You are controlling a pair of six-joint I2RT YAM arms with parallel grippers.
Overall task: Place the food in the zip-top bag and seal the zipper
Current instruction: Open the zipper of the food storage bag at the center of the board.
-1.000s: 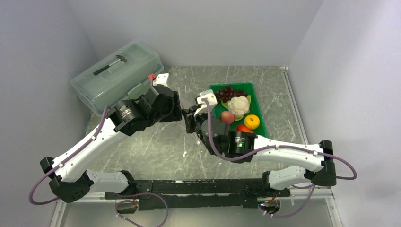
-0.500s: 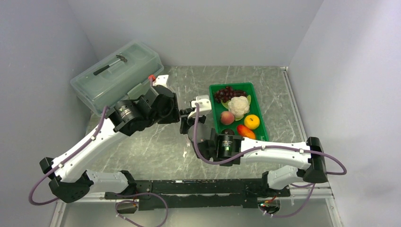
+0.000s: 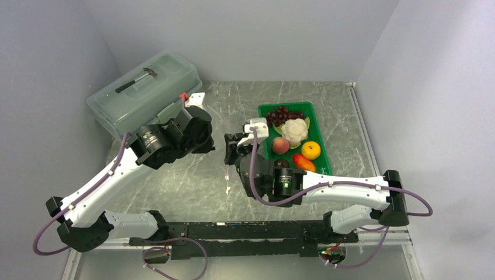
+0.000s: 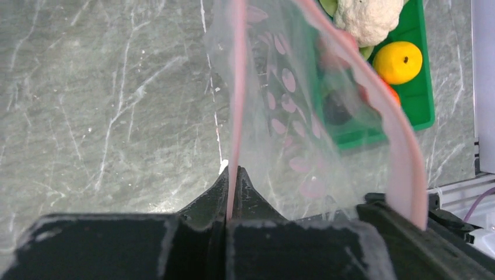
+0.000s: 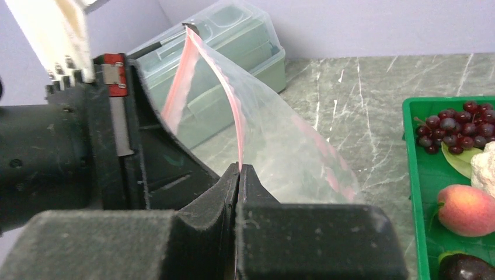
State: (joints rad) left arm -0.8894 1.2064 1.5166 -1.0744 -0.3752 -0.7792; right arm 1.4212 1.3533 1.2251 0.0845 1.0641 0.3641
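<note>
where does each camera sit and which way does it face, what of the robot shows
Top: above and behind the bases, looking down at the table, left arm, right arm, box and tray.
Left wrist: on the left arm, looking down past the left tool, shut on the bag, toward the tray.
Right wrist: on the right arm, looking across the table past the right tool, shut on the bag, toward the box and left arm.
Shared: both wrist views show bag and tray.
</note>
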